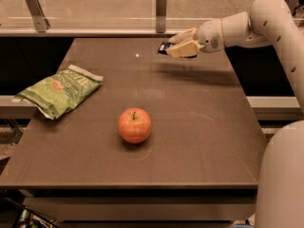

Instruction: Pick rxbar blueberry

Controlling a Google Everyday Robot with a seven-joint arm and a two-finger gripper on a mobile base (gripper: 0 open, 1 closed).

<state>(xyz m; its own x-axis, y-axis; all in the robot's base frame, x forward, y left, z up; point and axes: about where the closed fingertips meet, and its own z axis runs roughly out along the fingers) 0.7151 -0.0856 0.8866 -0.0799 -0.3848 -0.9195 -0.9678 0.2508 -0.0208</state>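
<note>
The rxbar blueberry [165, 47] is a small dark navy wrapper, mostly hidden between the fingers of my gripper [176, 43]. Only its left end shows. The gripper is shut on the bar and holds it above the far right part of the brown table [199, 127], with a shadow on the tabletop below. The white arm reaches in from the right.
A red-orange apple [135, 125] stands near the table's middle. A crinkly green chip bag [59, 90] lies at the left edge. A glass rail with metal posts [161, 11] runs behind the table. The robot's white body [282, 175] fills the lower right.
</note>
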